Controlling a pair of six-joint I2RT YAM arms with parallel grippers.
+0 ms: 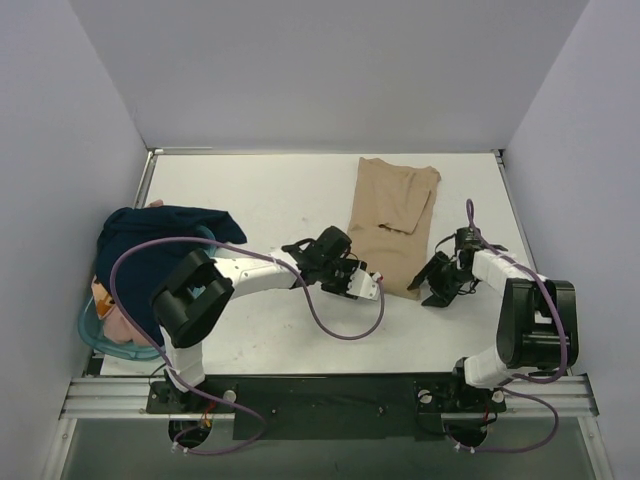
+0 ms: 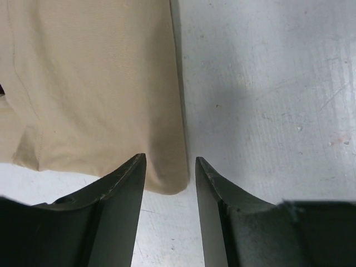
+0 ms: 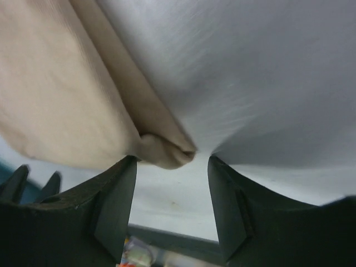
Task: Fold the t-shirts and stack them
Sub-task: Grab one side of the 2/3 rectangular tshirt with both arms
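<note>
A tan t-shirt [image 1: 392,222], folded into a long strip, lies flat on the white table at centre right. My left gripper [image 1: 362,283] is open at its near left corner. In the left wrist view the shirt [image 2: 94,83] fills the upper left, and its corner tip lies between the open fingers of the gripper [image 2: 170,158]. My right gripper [image 1: 428,290] is open at the near right corner. In the right wrist view the bunched corner of the shirt [image 3: 55,83] sits just ahead of the open gripper [image 3: 171,159]. A dark navy t-shirt [image 1: 160,245] drapes over the basket at left.
A teal round basket [image 1: 92,333] sits at the table's left edge, holding pinkish and orange cloth [image 1: 115,322] under the navy shirt. Grey walls close in the table on three sides. Purple cables loop from both arms.
</note>
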